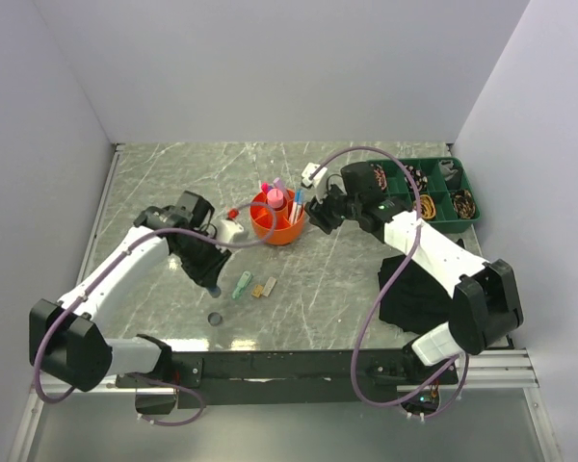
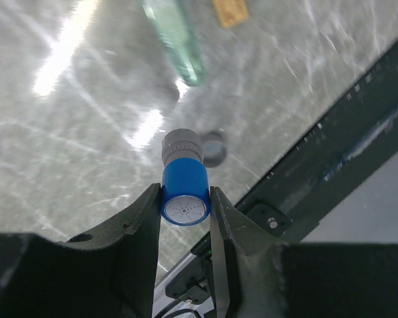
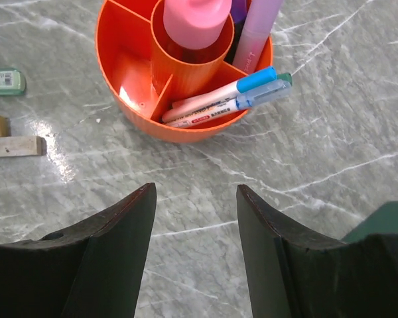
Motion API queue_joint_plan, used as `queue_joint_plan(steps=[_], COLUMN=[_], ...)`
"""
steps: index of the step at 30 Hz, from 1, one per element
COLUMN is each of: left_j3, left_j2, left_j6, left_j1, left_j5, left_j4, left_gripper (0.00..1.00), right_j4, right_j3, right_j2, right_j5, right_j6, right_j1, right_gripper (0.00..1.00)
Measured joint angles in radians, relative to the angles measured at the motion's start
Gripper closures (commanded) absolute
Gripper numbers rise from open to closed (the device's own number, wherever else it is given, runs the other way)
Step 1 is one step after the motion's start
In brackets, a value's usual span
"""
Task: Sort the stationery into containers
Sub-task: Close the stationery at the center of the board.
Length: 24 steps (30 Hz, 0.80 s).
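The marble table [image 1: 328,279] carries an orange pot [image 1: 275,234] at centre, a clip [image 1: 242,284] and eraser [image 1: 264,287] just below it, a green tray [image 1: 429,161] upper right, a black cloth [image 1: 414,300] lower right.

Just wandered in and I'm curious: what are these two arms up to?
They're tidying things into an orange pot. The left gripper is shut on a small blue cylinder. The right gripper hangs open near the pot, which already holds pens and a pink tube. A green clip and yellow eraser lie on the table.
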Motion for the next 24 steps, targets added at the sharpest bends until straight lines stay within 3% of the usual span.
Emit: queue_joint_plan(steps=[4,24], left_j3=[-0.049,-0.201], left_j2=[-0.003,-0.077], left_j6=[0.006,0.022], left_j1=[-0.043,-0.043], left_j5=[0.005,0.008], left_j4=[-0.008,0.035], left_gripper=[0.99,0.99], right_j4=[0.000,0.014], right_j3=[-0.011,-0.120], right_j2=[-0.018,-0.096], right_j5=[0.003,-0.008], right_j6=[0.007,0.016], right_j1=[-0.001,-0.001], right_gripper=[0.40,0.40])
